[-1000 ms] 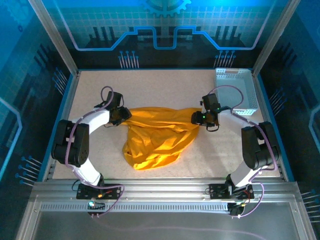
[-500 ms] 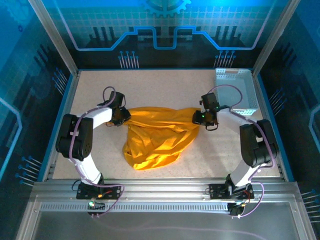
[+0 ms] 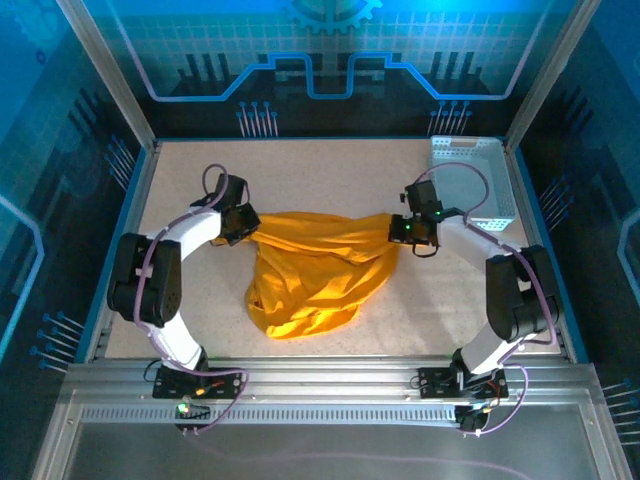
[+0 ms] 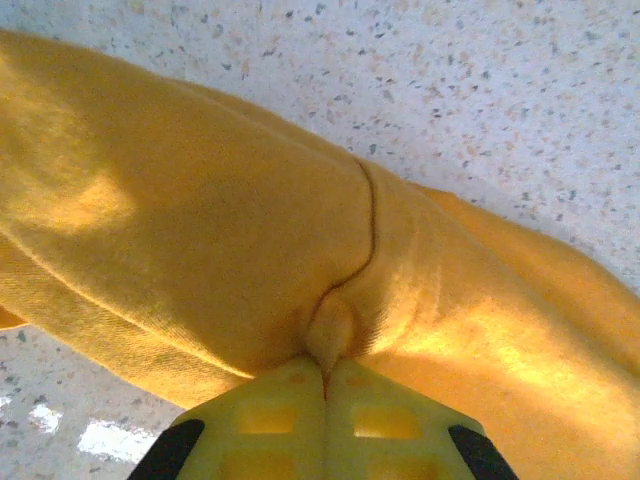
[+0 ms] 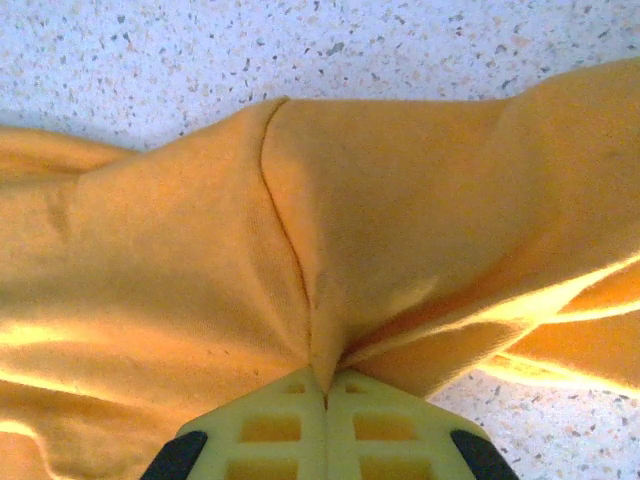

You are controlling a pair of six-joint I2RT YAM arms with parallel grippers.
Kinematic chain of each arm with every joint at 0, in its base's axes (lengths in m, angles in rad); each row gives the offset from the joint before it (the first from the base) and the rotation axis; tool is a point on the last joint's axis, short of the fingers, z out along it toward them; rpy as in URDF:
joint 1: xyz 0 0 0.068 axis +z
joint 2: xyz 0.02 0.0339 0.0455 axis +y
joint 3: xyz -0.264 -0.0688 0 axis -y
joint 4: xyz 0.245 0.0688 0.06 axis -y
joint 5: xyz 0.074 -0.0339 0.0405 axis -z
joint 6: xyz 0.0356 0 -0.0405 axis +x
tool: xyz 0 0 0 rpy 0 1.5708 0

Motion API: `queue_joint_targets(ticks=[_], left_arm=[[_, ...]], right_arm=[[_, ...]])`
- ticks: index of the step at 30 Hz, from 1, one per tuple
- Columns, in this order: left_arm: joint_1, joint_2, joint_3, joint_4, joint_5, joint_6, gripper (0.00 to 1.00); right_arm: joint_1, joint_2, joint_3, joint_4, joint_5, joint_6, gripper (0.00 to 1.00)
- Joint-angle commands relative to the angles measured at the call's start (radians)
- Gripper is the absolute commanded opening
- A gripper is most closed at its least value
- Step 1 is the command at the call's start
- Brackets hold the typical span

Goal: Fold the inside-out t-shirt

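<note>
Both jaws tight on t-shirt (image 3: 312,275)

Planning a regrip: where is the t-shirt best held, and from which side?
On the t-shirt, the seamed far-edge ends, from left and right, where the left gripper and right gripper pinch it: that edge spans straight, the rest lies bunched nearer.

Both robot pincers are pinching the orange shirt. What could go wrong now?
1. The left pincer and right pincer each grip only a small pinch of thin fabric at a seam, so the t-shirt might slip out if pulled hard.
2. Most of it lies bunched on the table, so spreading it may leave it twisted.
3. The basket sits near the right pincer; a swing that way might bump it.
</note>
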Motion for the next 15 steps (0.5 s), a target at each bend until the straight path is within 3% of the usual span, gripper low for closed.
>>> queue_joint_targets(ticks=[1, 9, 15], left_arm=[[0.011, -0.073, 0.017, -0.040, -0.034, 0.033, 0.05], [0.016, -0.322, 0.013, -0.109, -0.127, 0.102, 0.04], [0.019, -0.554, 0.144, -0.191, -0.111, 0.127, 0.04]], right_arm=[[-0.006, -0.058, 0.006, -0.026, 0.027, -0.016, 0.00], [-0.012, -0.334, 0.044, -0.121, 0.052, -0.041, 0.00], [-0.015, -0.528, 0.241, -0.221, -0.040, -0.048, 0.00]])
